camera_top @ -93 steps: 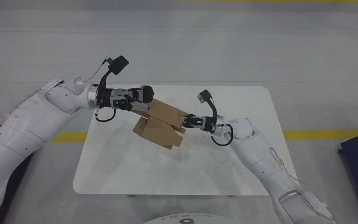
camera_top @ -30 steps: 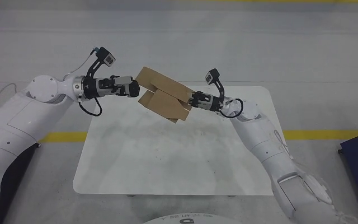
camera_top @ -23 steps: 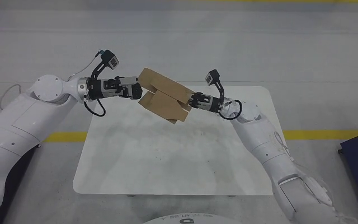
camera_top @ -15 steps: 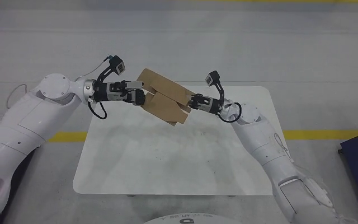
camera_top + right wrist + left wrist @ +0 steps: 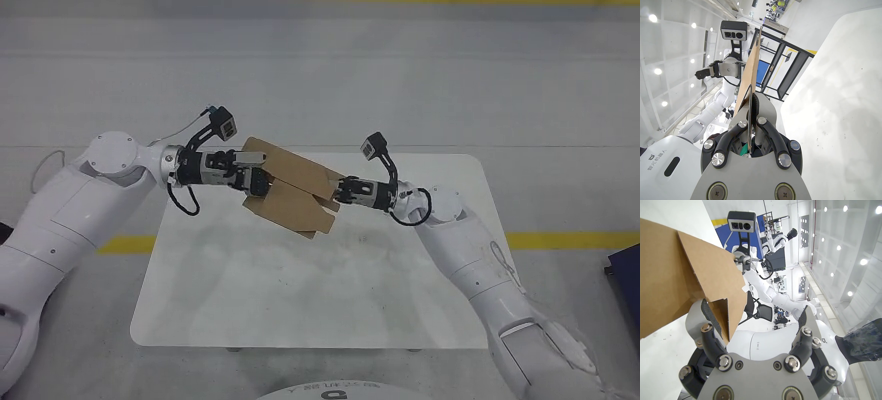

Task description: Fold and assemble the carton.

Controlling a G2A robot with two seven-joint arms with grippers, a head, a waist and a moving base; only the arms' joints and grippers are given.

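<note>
- Comparing with a second ago, we see that the brown cardboard carton (image 5: 290, 190), folded nearly flat, has sunk a little from its higher position. It now hangs tilted in the air over the far part of the white rounded table (image 5: 400, 290), between the two arms.
- Our left gripper (image 5: 755, 313) stood just clear of the carton's end a second ago and has now closed in on it. Its jaws are spread wide, and a loose flap corner lies against one ribbed finger pad (image 5: 710, 315) without being clamped.
- Our right gripper (image 5: 752, 102) has kept its hold throughout. Its jaws are pressed tight on the opposite edge of the carton, which runs straight out from between them.
- We judge that assembly is at an early stage, since the carton is still collapsed. The left gripper's return suggests it is placed to take or push a flap while the right one steadies the piece.
- We would watch the thin hold on that one edge, because a hard push could twist the board.
</note>
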